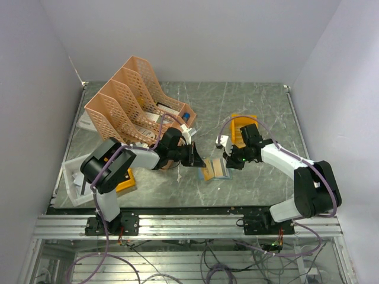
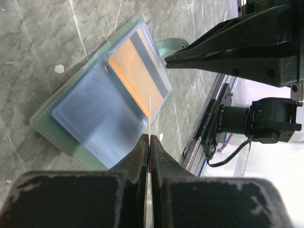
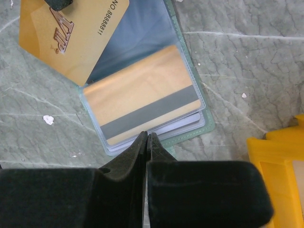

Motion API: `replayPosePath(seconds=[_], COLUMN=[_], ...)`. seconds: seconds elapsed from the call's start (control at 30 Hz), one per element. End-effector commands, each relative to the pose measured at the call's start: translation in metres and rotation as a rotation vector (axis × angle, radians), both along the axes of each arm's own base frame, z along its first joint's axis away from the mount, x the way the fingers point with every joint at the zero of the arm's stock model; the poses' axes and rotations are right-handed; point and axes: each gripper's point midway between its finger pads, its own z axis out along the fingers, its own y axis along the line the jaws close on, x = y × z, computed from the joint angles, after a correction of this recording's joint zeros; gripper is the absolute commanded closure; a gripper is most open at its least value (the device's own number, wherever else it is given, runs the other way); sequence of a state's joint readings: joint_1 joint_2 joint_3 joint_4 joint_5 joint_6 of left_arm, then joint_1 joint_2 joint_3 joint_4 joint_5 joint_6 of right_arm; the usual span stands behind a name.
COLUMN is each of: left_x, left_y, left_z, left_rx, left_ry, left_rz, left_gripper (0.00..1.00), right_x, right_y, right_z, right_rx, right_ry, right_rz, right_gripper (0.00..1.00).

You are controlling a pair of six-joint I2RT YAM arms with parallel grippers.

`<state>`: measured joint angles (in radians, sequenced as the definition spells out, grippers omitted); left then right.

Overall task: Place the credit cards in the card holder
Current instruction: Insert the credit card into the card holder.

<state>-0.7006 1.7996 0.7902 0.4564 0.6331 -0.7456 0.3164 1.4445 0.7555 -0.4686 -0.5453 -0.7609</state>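
Note:
The grey-green card holder lies open on the table between both grippers. Its clear sleeves hold a gold card with a grey stripe, which also shows in the left wrist view. My left gripper is shut on another gold credit card, seen edge-on, held just over the holder's near edge. That card's printed face overlaps the far sleeve in the right wrist view. My right gripper is shut at the holder's green tab edge, seemingly pinching it.
A peach lattice file rack stands at the back left. A yellow bin sits behind the right gripper and shows at the right wrist view's corner. A white tray lies at the near left.

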Motion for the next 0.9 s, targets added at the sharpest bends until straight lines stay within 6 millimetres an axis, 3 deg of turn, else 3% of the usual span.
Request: replayPosePath(seconds=[0.0,0.47,0.87], left_x=[0.011,0.013,0.012], left_y=[-0.008,-0.011,-0.005], left_z=[0.011,0.0,-0.022], left_rx=[-0.058,-0.06,0.037], left_ry=[-0.024,0.004,0.064], left_rz=[0.01,0.018,0.028], left_gripper=[0.93,0.93,0.93], right_x=[0.001,-0.002,-0.003], right_y=[-0.001,-0.002,-0.003], right_z=[-0.004,-0.008,-0.008], right_rx=[-0.021,-0.034,-0.039], right_ry=[0.004,0.018,0.022], right_rz=[-0.002,0.004,0.005], right_gripper=[1.0,1.0,1.0])
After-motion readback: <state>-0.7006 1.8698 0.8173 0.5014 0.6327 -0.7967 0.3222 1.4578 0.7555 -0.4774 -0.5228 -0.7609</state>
